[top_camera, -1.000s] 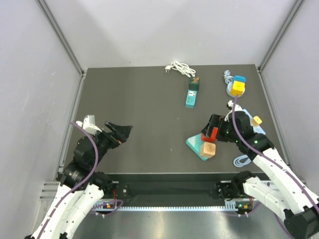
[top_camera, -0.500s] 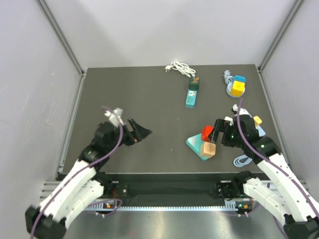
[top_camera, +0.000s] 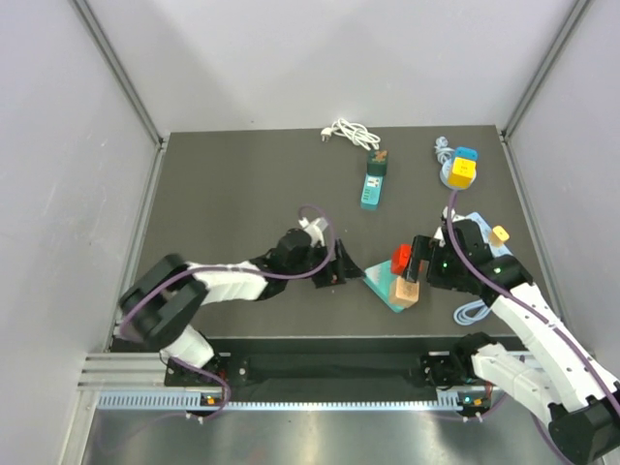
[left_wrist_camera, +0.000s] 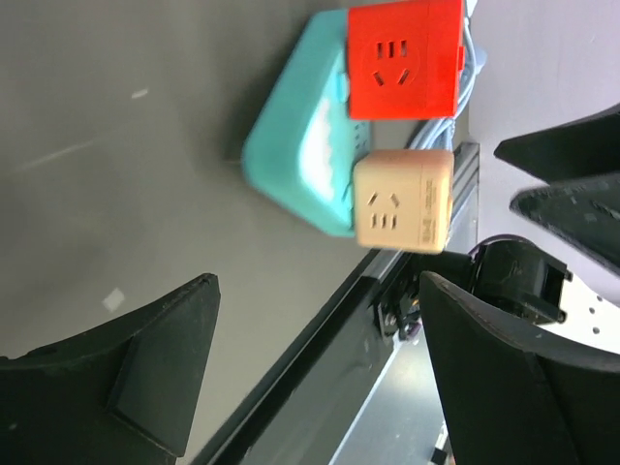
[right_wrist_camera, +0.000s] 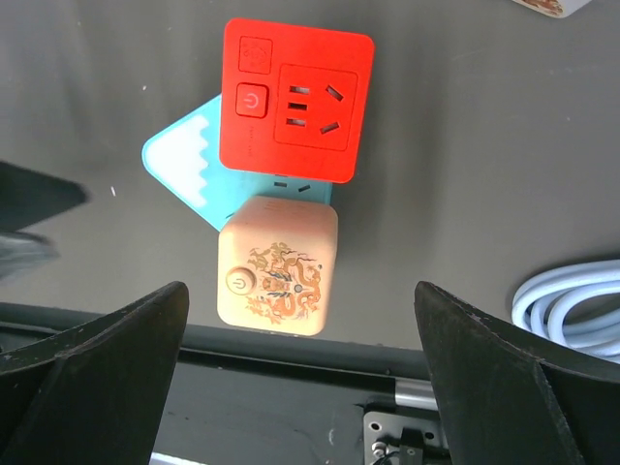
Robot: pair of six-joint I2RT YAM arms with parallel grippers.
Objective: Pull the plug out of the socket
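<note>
Red cube (right_wrist_camera: 295, 100) and beige cube (right_wrist_camera: 278, 266) on teal socket (right_wrist_camera: 179, 160), cable coil (right_wrist_camera: 572, 305) beside; left gripper (left_wrist_camera: 318, 286), right gripper (right_wrist_camera: 298, 291) spread, empty.

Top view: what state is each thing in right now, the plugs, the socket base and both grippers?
Red cube: seated on the base, not held.
Tan cube: seated on the base, not held.
Teal base: lying flat, not held.
Left gripper: open, empty, beside the base.
Right gripper: open, empty, by the cubes.
White cable: coiled, loose.
</note>
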